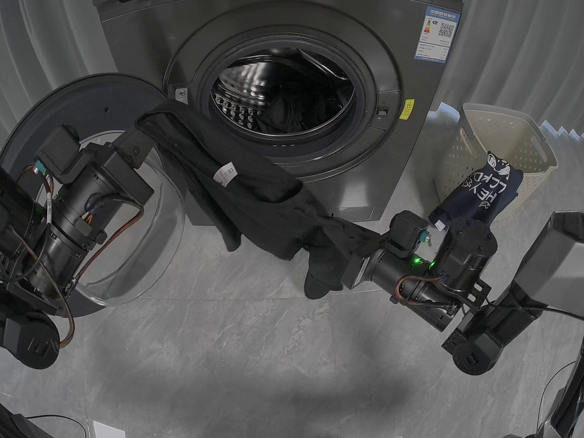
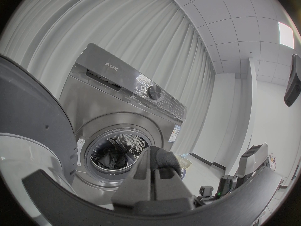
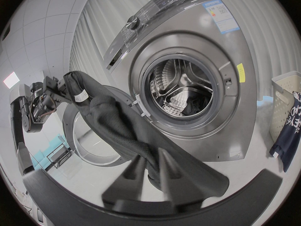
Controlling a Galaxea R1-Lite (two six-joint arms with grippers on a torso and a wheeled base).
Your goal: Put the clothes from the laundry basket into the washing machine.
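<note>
Head view: the black garment [image 1: 261, 202] hangs stretched between both grippers in front of the washing machine [image 1: 389, 50]. Its long axis runs diagonally past the drum opening [image 1: 283, 95], from the hinge side down to a point below the latch side. The left gripper [image 1: 143, 130], clamped on the upper end, is nearer the opening. The right gripper [image 1: 334, 247] is opening at the lower end, farther out. The fabric is matte and limp, carries a white label, and sags mid-span. A navy garment [image 1: 486, 193] drapes over the laundry basket [image 1: 505, 132] rim, beyond the latch side.

Left wrist view: the left gripper [image 2: 155, 168] pinches a black fold. The opening [image 2: 117, 153] lies ahead, with dark clothes inside.

Right wrist view: the right gripper [image 3: 152, 162] is opening at the cloth, and the garment [image 3: 119, 123] rises across the opening's hinge side.
</note>
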